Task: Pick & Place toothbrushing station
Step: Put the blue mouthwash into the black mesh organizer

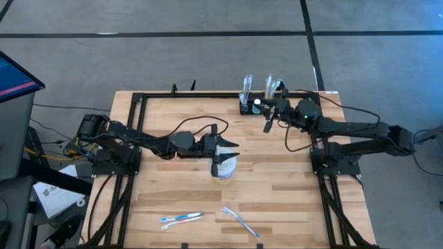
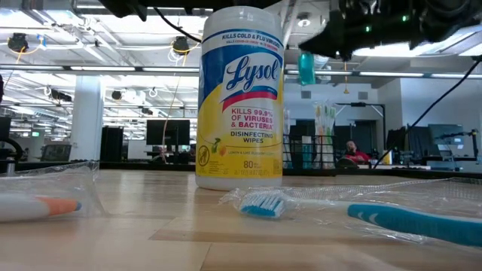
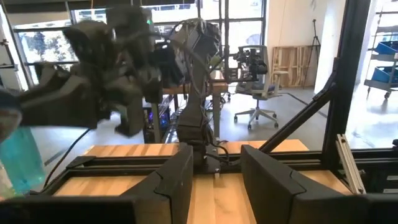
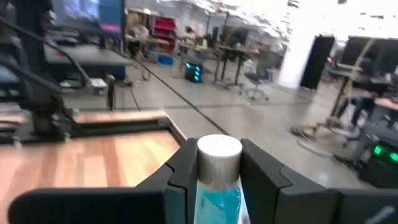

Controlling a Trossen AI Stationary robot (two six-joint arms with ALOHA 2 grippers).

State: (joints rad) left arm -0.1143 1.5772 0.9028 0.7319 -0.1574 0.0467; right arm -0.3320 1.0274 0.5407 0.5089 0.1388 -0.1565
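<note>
One item to shift: the toothbrushing station (image 1: 250, 105), a small black slotted rack at the far edge of the surface (image 1: 291, 187), right of centre, with clear-wrapped brushes standing in it.

Handling, as we judge it: light, rigid, top-heavy with upright contents; likely to tip if nudged. Best taken across its narrow walls, low on the body.

Right gripper (image 4: 217, 168): extended to just beside the rack, fingers pinching a bottle (image 4: 219, 186) of blue liquid with a white cap, carried above the surface.

Left gripper (image 3: 214, 180): over the white wipes tub (image 1: 224, 168) at mid-surface, fingers spread, nothing between them.

Three loose toothbrushes (image 1: 181, 218) lie at the near edge.
</note>
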